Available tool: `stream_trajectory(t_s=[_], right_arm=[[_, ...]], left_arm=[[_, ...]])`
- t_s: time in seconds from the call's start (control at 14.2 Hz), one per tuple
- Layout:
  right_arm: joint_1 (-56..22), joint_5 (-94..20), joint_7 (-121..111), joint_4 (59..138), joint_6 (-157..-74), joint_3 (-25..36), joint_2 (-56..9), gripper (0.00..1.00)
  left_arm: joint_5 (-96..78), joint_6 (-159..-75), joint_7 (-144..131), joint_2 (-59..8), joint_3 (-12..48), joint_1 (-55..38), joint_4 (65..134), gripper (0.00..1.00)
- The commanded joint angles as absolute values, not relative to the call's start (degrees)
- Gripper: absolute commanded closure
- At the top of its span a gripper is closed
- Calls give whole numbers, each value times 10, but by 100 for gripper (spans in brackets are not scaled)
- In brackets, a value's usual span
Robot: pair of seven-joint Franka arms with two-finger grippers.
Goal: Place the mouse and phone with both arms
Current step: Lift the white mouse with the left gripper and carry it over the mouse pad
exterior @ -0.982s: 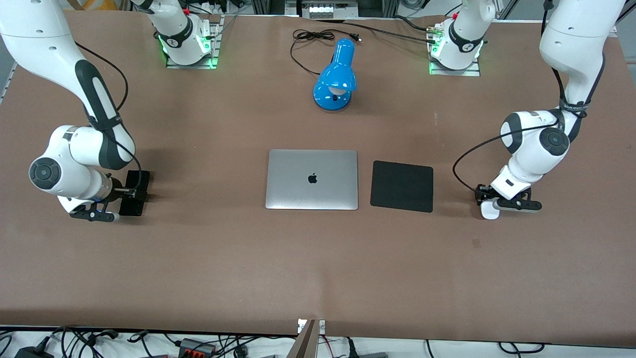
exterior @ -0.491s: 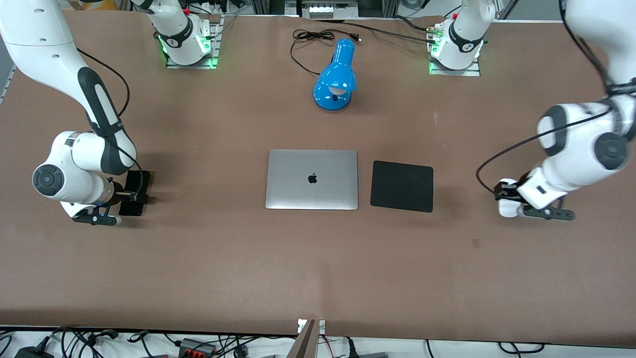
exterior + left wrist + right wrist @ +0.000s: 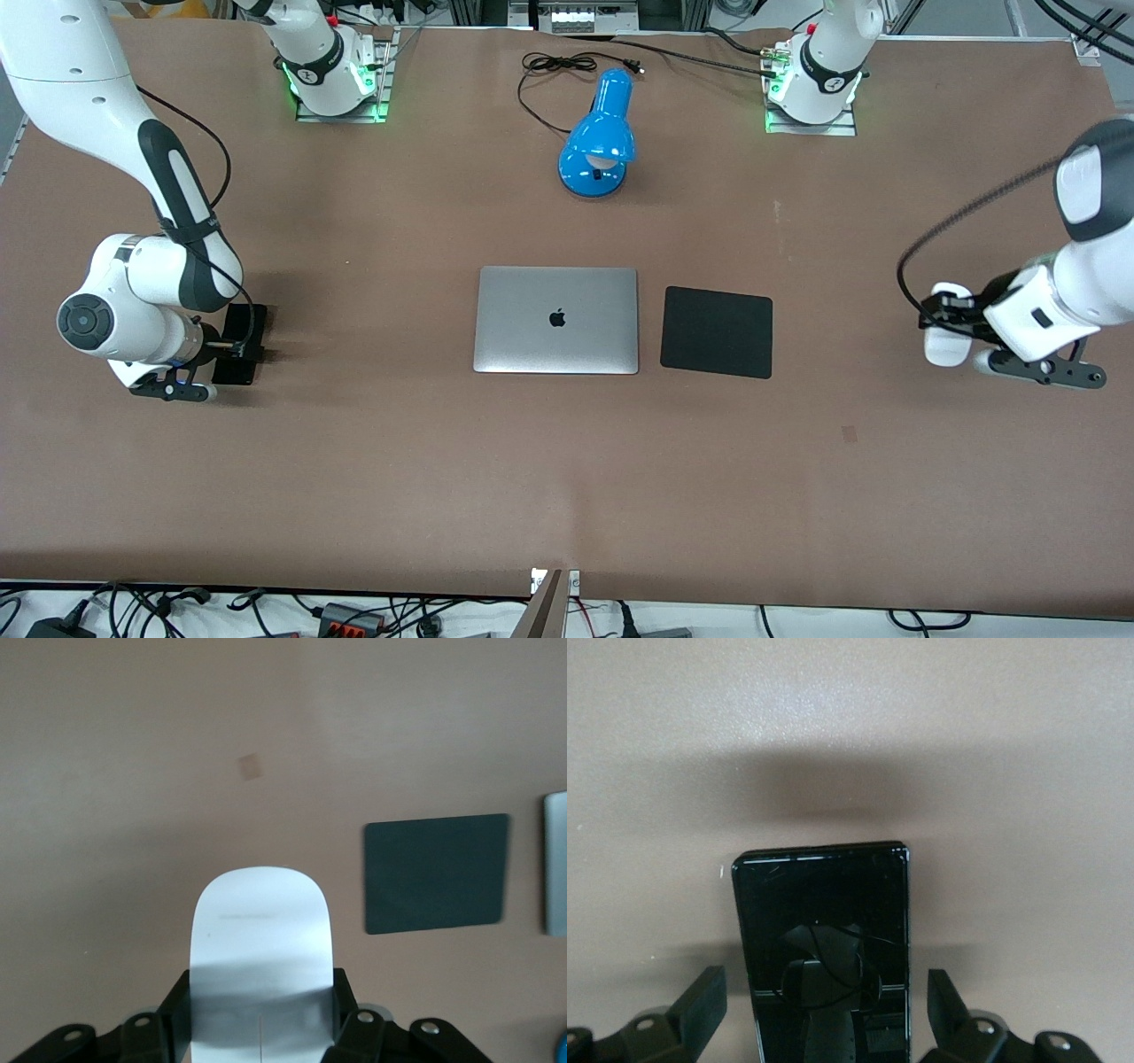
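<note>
The white mouse (image 3: 944, 347) is clamped in my left gripper (image 3: 950, 321), up in the air over bare table at the left arm's end, well away from the black mouse pad (image 3: 717, 331). In the left wrist view the mouse (image 3: 261, 939) sits tight between the gripper's (image 3: 261, 990) black fingers (image 3: 177, 997). The black phone (image 3: 251, 321) lies flat on the table at the right arm's end. My right gripper (image 3: 232, 347) is low over it and open. In the right wrist view the phone (image 3: 819, 921) lies in the gripper (image 3: 824, 990), with a gap to each finger (image 3: 700, 997).
A closed silver laptop (image 3: 556, 320) lies mid-table with the mouse pad beside it toward the left arm's end; both show in the left wrist view (image 3: 436, 872). A blue desk lamp (image 3: 598, 133) and its black cable (image 3: 554, 64) lie near the arm bases.
My left arm has carried the mouse up and toward its own end of the table, away from the mouse pad. My right gripper has shifted slightly at the phone, then stayed still.
</note>
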State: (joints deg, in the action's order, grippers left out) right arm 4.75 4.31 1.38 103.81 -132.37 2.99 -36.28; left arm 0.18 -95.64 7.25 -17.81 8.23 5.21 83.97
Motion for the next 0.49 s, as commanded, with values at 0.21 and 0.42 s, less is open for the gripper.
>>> stream_trajectory(t_s=[0.21,0.42], right_arm=[[54,51,7,1028,-1306,25,-379,0],[54,51,6,1028,-1306,25,-381,0]], left_arm=[[11,-940,-10,-172,169,54,844,70],[11,-969,-12,-177,192,52,889,74]])
